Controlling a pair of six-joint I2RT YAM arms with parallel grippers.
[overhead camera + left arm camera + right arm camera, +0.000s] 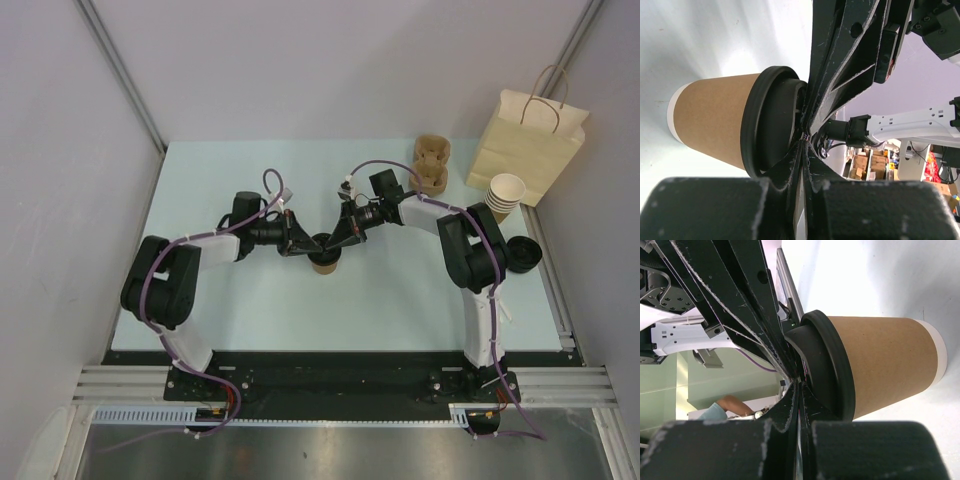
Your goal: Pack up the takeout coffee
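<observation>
The takeout coffee [325, 263] is a brown kraft cup with a black lid [325, 244], standing upright at the middle of the table. Both grippers meet on top of that lid. My left gripper [313, 245] comes in from the left, shut, with its tips resting on the lid [767, 125] above the cup's brown wall [715, 117]. My right gripper [338, 241] comes in from the right, also shut, tips on the lid [830, 370] of the cup [885, 365]. In each wrist view the fingertips [804, 137] [800, 382] of the two grippers touch point to point.
A tan paper bag [525, 140] with twisted handles stands at the back right. In front of it is a stack of white-lined cups [505, 195], with a brown cup carrier [432, 163] to its left. Black lids [522, 254] lie by the right arm. The table [250, 310] is pale blue.
</observation>
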